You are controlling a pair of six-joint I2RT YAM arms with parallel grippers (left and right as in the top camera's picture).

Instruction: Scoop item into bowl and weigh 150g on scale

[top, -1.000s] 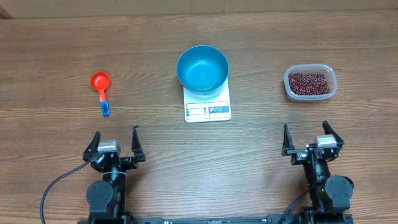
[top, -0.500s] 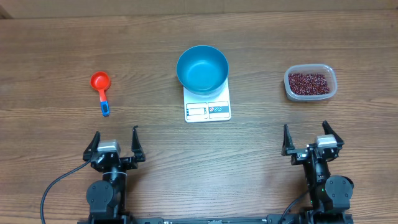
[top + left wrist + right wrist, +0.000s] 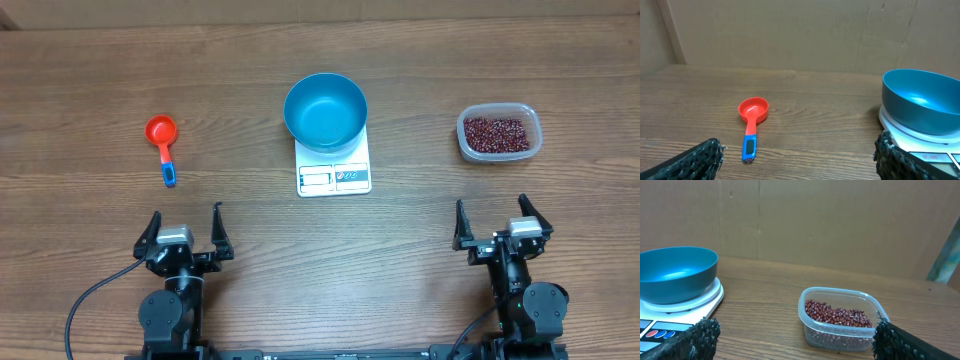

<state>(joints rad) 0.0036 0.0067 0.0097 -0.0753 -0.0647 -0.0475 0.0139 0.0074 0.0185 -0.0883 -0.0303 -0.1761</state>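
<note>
Both arms are sitting at the near edge of the table (image 3: pixel 400 262), well apart from everything on it

Left gripper (image 3: pixel 186 213) is standing with jaws spread as wide as they go, gripping nothing, hovering over bare wood. Right gripper (image 3: pixel 490 204) is doing the same: jaws wide apart, nothing between them

Blue bowl (image 3: pixel 325 110) is sitting upright on the white scale (image 3: pixel 334 178) at table centre, covering the far part of the platform. The display and button strip is showing along the near edge, facing the arms. Bowl is showing only bare blue inside in all three views. Can't read the display

Beans (image 3: pixel 494 132) are lying in a clear plastic tub (image 3: pixel 466 148) on the right side, well apart from the scale and beyond the right gripper. They are forming a loose layer on the bottom, below the rim

Red scoop (image 3: pixel 165 152) with a blue handle end is lying flat on the left side, well apart from the scale. Cup end is pointing away from the arms, handle pointing back toward the left gripper

Left wrist view is framing scoop between its finger pads (image 3: pixel 695 162), bowl off to the right; right wrist view is framing bowl, scale and tub
</note>
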